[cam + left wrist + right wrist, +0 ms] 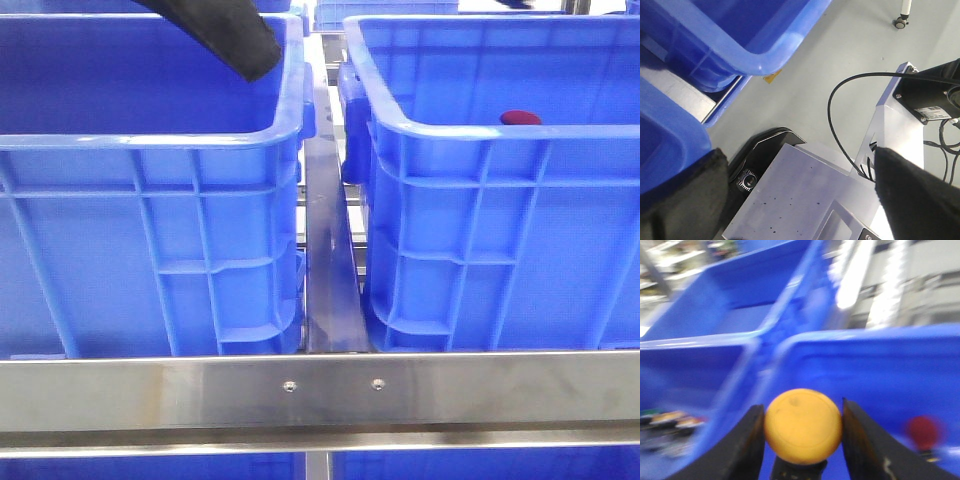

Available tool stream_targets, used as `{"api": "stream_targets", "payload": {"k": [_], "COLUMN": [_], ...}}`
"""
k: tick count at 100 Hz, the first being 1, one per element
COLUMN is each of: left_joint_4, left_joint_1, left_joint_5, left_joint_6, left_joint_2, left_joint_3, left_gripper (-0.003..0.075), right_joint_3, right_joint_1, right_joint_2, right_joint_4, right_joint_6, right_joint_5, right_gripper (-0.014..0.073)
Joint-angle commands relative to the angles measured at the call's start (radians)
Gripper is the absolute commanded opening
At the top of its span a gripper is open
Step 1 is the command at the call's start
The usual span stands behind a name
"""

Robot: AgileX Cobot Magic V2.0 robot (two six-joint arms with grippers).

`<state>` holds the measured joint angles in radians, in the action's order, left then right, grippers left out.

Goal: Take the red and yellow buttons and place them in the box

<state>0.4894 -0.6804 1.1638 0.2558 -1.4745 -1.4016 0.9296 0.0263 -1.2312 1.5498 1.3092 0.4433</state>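
- In the front view, two blue crates are sitting side by side behind a steel rail (320, 385): the left crate (150, 240) is filling the left half of the frame and the right crate (500, 240) the right half, with a narrow metal strip (328, 280) showing in the gap between them.
- A dark arm piece (235, 35) is reaching down from the top edge into the left crate's opening; this view is not showing any fingertips.
- A red button (520, 118) is peeking just over the near rim of the right crate, right of centre.
- The left wrist view is showing what the front one is not: grey floor (840, 60), a silver machine base (805, 200), a looping black cable (840, 130) and a crate corner at upper left.
- The left gripper (800, 200) is hanging with its black fingers (910, 190) spread wide at the lower corners, nothing between them.
- The right wrist view, blurred, is looking into blue crates.
- The right gripper (802, 432) is clamping a yellow button (802, 425) at lower centre, both fingers (740, 445) touching its sides.
- A red blur (923, 432), likely a red button, is lying at lower right inside the crate.
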Motion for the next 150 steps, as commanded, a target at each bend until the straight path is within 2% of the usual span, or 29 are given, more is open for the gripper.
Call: {"api": "stream_targets", "payload": {"k": [1, 13, 24, 73, 94, 136, 143, 150], "left_joint_4": [0.047, 0.047, 0.047, 0.047, 0.047, 0.047, 0.047, 0.047], "left_joint_1": [-0.007, -0.007, -0.007, -0.007, -0.007, -0.007, -0.007, -0.007], "left_joint_5": [-0.028, -0.041, -0.062, -0.062, -0.060, -0.059, -0.059, -0.059], "left_joint_6": [-0.001, -0.001, -0.001, -0.001, -0.001, -0.001, -0.001, -0.001], "left_joint_2": [0.041, 0.039, 0.039, 0.039, 0.039, 0.039, 0.039, 0.039], "left_joint_3": [-0.025, -0.025, -0.025, -0.025, -0.025, -0.025, -0.025, -0.025], "left_gripper": [0.0565, 0.0565, 0.0565, 0.0565, 0.0565, 0.0565, 0.0565, 0.0565], "right_joint_3": [0.033, 0.034, 0.041, 0.203, 0.273, 0.312, 0.312, 0.312], "right_joint_1": [0.004, 0.004, 0.004, 0.004, 0.004, 0.004, 0.004, 0.004], "right_joint_2": [0.020, 0.008, -0.036, -0.367, -0.480, -0.561, -0.561, -0.561], "right_joint_4": [0.047, 0.047, 0.047, 0.045, 0.044, 0.044, 0.044, 0.044], "right_joint_6": [0.091, 0.144, 0.144, 0.190, 0.190, 0.190, 0.190, 0.190], "right_joint_5": [-0.130, -0.301, -0.386, -0.515, -0.515, -0.564, -0.564, -0.555], "right_gripper": [0.0225, 0.0225, 0.0225, 0.0224, 0.0224, 0.0227, 0.0260, 0.0332]}}
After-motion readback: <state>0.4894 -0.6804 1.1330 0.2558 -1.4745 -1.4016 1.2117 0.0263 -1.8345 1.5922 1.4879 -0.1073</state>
